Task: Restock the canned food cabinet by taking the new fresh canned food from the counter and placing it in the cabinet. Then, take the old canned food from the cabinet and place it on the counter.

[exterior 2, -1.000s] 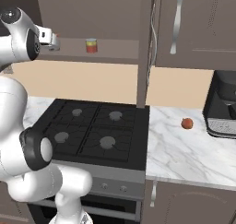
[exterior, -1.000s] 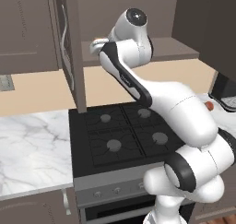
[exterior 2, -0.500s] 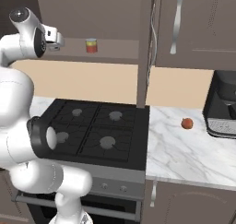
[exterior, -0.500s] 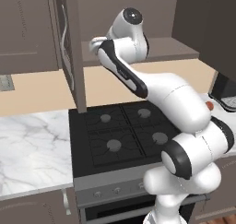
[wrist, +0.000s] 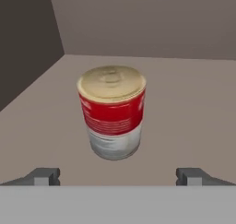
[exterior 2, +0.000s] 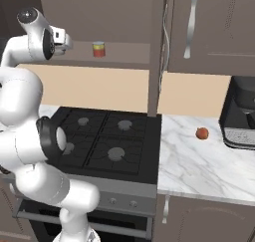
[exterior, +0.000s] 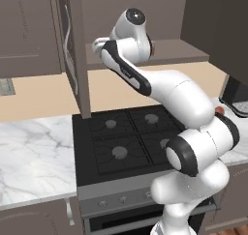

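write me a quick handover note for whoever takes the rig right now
Gripper: jaws wide open, holding nothing, lined up in front of the old canned food.
Old canned food: upright on the cabinet shelf, not touching the fingertips.
Counter: a round red fruit lies near the coffee machine.
Done: I cannot tell whether the new can has been shelved.
Left: close on the old can and put it on the counter.

Glossy white rounded arm [exterior: 179, 96], dark joint bands (simulated)
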{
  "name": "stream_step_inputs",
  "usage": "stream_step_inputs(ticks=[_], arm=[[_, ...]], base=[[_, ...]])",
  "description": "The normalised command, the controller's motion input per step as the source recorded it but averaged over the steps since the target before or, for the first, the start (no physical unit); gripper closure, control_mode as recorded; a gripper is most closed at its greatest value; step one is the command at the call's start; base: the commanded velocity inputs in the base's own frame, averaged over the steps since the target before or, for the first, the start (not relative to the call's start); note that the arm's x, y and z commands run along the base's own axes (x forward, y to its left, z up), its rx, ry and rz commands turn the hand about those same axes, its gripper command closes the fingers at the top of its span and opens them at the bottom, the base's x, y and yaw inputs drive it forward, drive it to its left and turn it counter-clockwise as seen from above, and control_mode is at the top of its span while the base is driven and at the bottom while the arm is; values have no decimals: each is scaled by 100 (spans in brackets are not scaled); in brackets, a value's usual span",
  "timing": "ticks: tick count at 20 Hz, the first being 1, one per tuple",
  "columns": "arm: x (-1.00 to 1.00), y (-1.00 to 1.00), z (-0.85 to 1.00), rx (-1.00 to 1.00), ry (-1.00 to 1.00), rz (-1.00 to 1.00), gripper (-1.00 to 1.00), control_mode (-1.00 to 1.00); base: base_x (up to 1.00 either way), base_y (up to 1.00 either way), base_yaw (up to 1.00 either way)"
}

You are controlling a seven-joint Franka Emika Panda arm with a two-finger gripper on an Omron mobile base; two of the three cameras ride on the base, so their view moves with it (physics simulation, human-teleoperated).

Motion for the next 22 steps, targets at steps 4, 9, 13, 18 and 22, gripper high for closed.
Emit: stream_step_inputs(ticks=[4, 9, 13, 18, 22], arm=[[20, 13, -7, 0, 0, 0, -100, -100], [23, 13, -8, 0, 0, 0, -100, -100], [28, 10, -8, 0, 0, 0, -100, -100], [25, 6, -10, 0, 0, 0, -100, -100], [19, 2, -10, 0, 0, 0, -100, -100]], base=[[0, 0, 0], [0, 0, 0], [0, 0, 0], [0, 0, 0], [0, 0, 0]])
